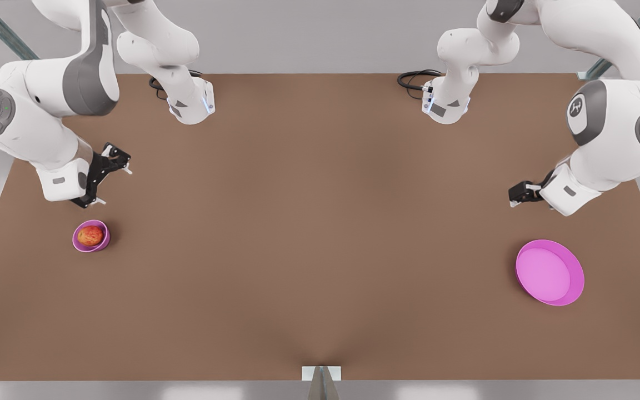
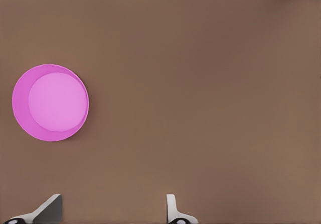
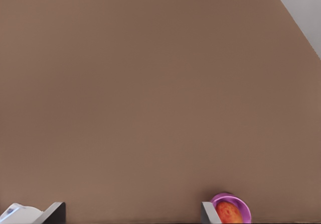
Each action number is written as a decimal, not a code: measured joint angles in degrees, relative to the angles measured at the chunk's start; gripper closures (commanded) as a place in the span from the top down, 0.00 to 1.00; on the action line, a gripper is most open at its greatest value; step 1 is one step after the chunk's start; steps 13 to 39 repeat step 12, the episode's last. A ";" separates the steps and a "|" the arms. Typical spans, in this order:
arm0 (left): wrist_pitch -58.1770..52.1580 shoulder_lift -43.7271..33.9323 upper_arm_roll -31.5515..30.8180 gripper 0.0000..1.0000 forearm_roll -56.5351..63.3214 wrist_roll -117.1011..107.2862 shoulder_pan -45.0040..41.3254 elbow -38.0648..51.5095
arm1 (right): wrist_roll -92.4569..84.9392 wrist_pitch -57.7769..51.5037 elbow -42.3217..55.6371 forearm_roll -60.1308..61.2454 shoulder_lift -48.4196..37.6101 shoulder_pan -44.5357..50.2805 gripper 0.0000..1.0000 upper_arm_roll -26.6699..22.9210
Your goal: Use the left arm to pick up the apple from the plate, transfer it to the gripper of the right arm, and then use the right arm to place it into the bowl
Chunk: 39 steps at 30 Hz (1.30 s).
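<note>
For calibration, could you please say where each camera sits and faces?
Front view: above the table, looking down; both arms show.
Left wrist view: faces down at the plate, past the open left hand.
Right wrist view: faces the apple in the bowl, past the open right hand.
Shared: front view sees plate and bowl too.

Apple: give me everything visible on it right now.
The apple is small, round and red with yellow-orange patches and a matte skin. It sits inside the small deep magenta bowl, nearly filling it, on the brown table at the front view's left. Nothing grips it: the right gripper hovers open nearby, apart from it. No stem can be made out.
</note>
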 measured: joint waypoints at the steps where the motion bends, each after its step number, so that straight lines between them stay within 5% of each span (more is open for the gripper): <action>1: -0.02 0.60 -0.12 1.00 -0.03 -0.08 -0.06 0.62 | 2.47 0.42 0.06 -0.78 0.38 -0.33 1.00 0.22; 7: 0.14 1.35 -0.18 1.00 -0.07 -0.43 -0.05 1.51 | 15.23 0.79 5.20 -1.35 2.61 -0.80 1.00 -5.75; 39: 0.23 1.50 -0.17 1.00 0.02 -0.64 -0.05 1.60 | 23.59 1.14 5.29 -1.21 3.33 0.39 1.00 -5.80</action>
